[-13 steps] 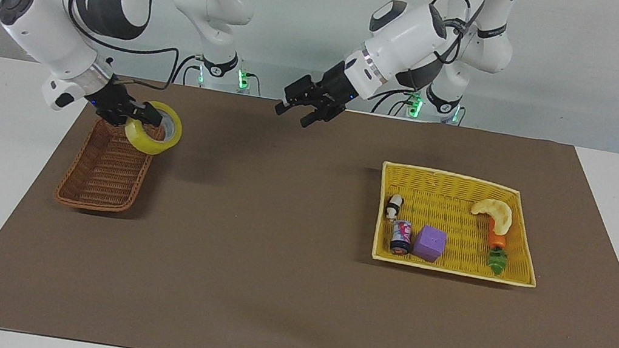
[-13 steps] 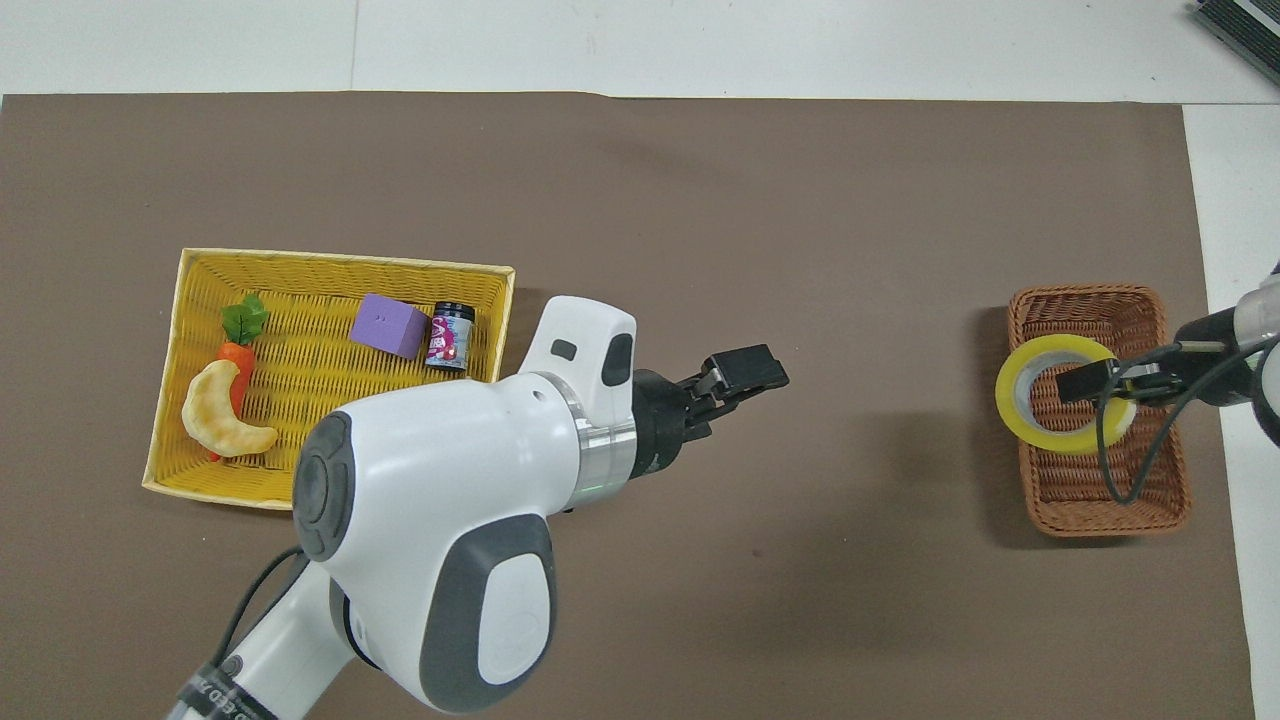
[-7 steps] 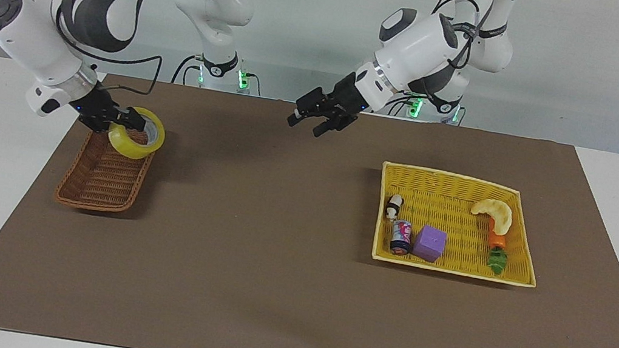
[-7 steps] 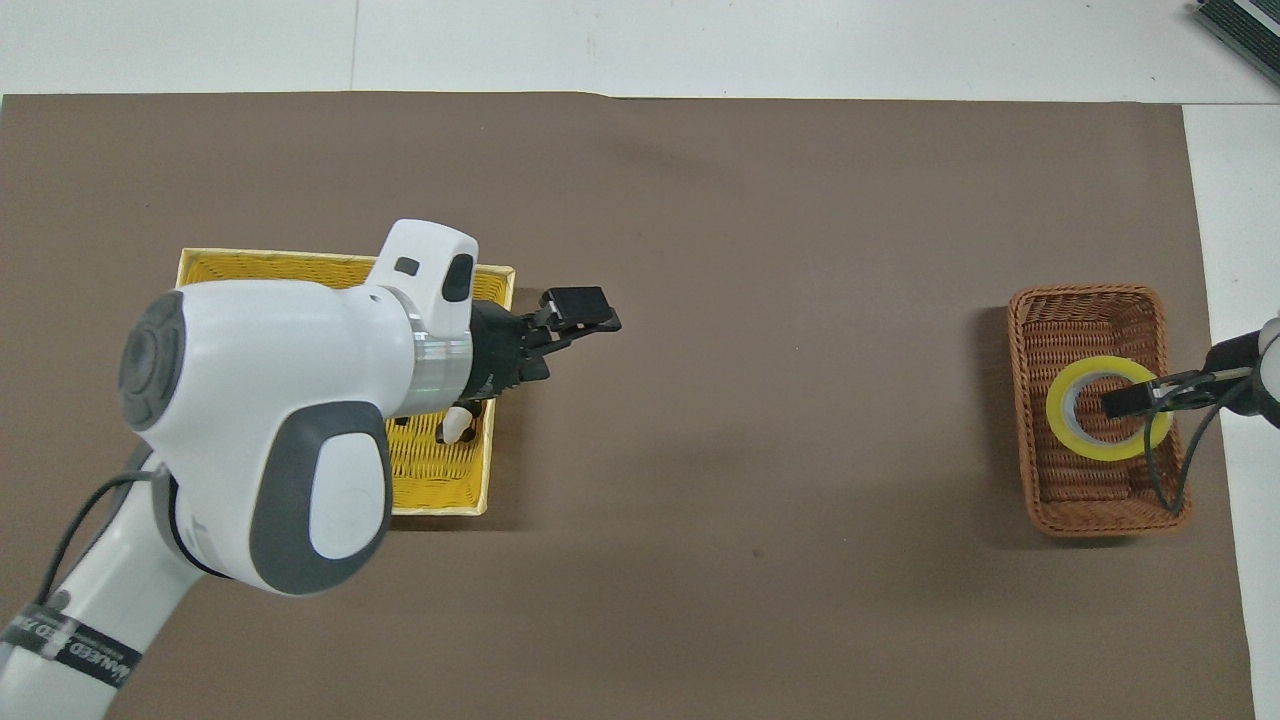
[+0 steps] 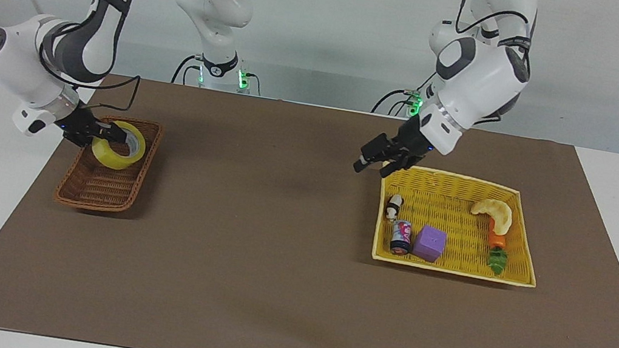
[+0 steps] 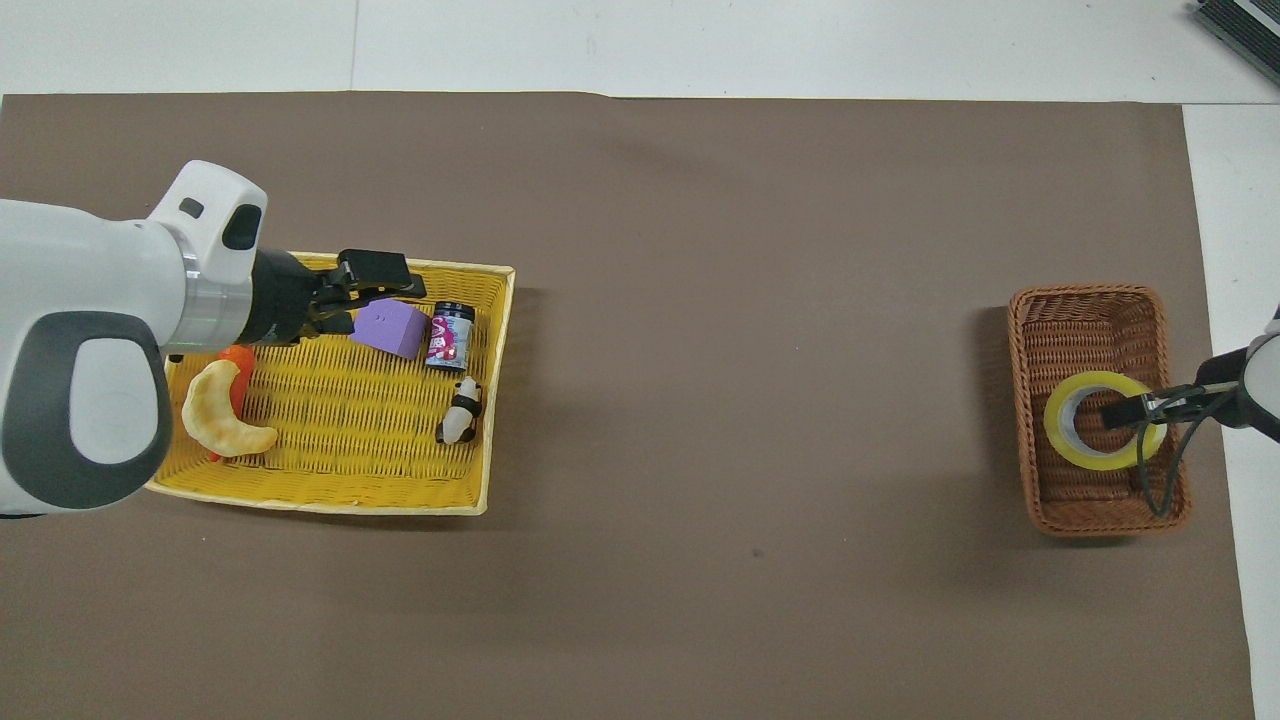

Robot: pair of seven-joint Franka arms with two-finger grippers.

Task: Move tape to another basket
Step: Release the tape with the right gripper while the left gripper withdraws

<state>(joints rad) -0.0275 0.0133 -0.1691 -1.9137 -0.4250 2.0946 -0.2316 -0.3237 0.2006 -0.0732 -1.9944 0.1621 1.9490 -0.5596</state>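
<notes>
The right gripper (image 5: pixel 107 134), at the left of the facing view, is starting to open on the tape (image 5: pixel 118 145): one finger passes through the grey-white core and the other sits on the outer face of the ring, as the overhead view shows at its right edge (image 6: pixel 1135 410). The tape is held tilted, low over the basket (image 5: pixel 98 191), about midway along its length. Whether the lower rim of the roll already touches the weave cannot be told from either view.

Step in hand: placement. The tape is over the brown basket, so transport appears complete and only the set-down and release are left. The next move calls for a short descent until the roll rests on the basket floor, then spreading the fingers further and drawing the inner finger out of the core without dragging the roll over the sloped wall. The roll sits close to the basket wall toward the table edge; a release there may leave it leaning on that wall.

The left gripper (image 5: pixel 376 160), at centre right of the facing view, hangs over the side of the yellow basket (image 5: pixel 515 278) far from the robots and holds nothing; its fingers are wide open. This arm has moved sideways and down.

The yellow basket contains, largest first: a pale crescent-shaped toy (image 5: pixel 494 212), a purple cube (image 5: pixel 430 243), a carrot (image 5: pixel 496 248), a small can (image 5: pixel 401 237) and a panda figure (image 5: pixel 394 205).
</notes>
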